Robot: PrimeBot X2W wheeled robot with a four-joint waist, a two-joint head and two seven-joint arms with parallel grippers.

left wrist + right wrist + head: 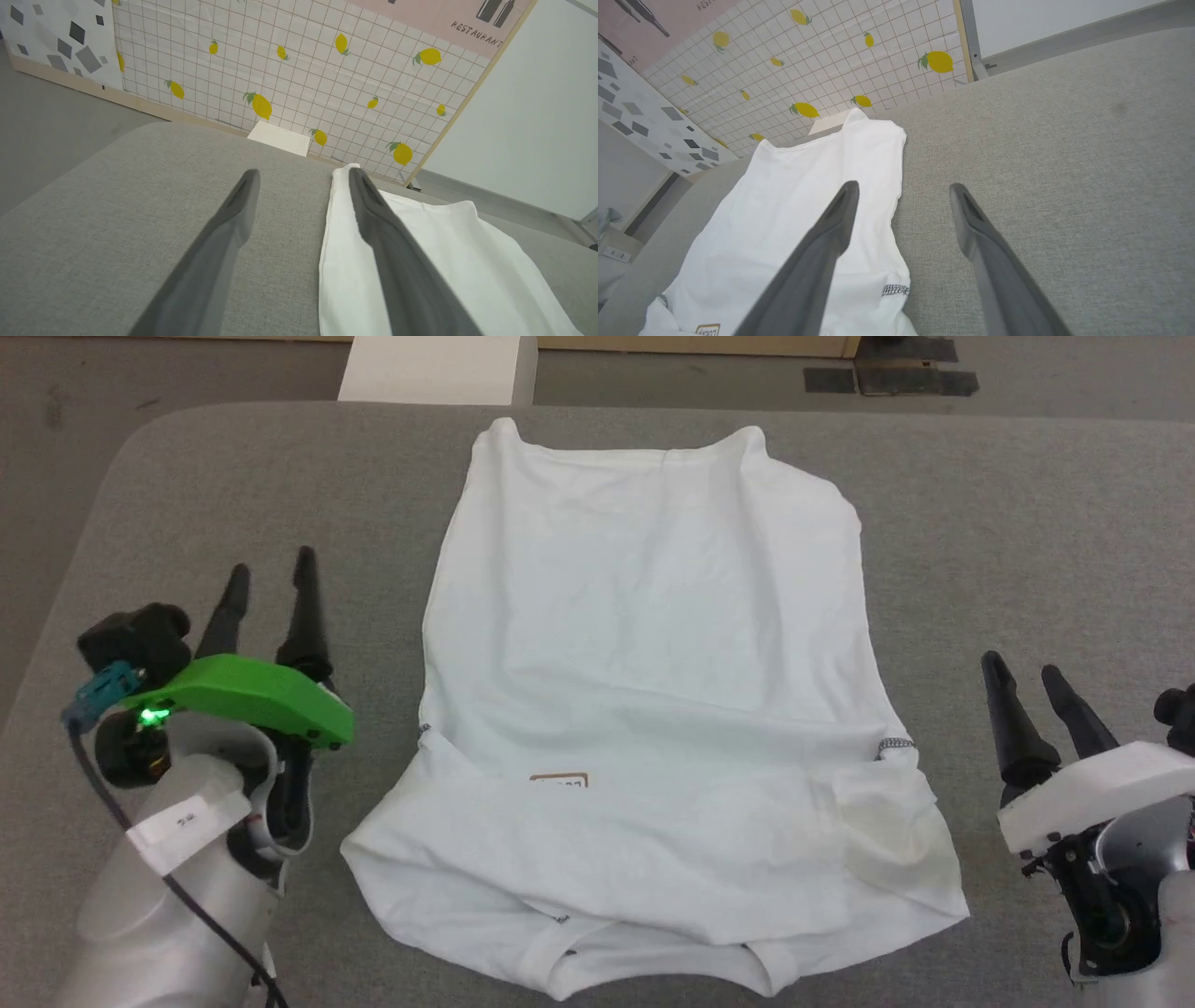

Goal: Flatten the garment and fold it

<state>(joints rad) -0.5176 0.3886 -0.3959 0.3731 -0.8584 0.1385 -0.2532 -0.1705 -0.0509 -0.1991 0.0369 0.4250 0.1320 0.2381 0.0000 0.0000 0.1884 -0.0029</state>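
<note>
Head view: a grey fabric-covered surface (980,523) stretches ahead, with bare floor beyond it. The garment (644,663), a white shirt, lies in the middle, with what looks like its neckline nearest the robot. The far part is fairly smooth. The near part is doubled over in a rumpled band that half hides a tan-bordered chest patch (558,781). The left claw (273,562) sits beside the shirt's left edge and the right claw (1021,665) beside its right edge, both spread wide and empty

Left wrist view: a white tiled wall printed with lemons (299,70) stands behind the surface. One finger is over bare grey cloth and the other overlaps the shirt's edge, with nothing gripped between them

Right wrist view: the same arrangement mirrored, the claw parted and empty, and dark zigzag stitching visible at the shirt's side

Folding appears to be under way, between grasps. The next move likely calls for both claws to pinch matching edges and carry them over evenly
</note>
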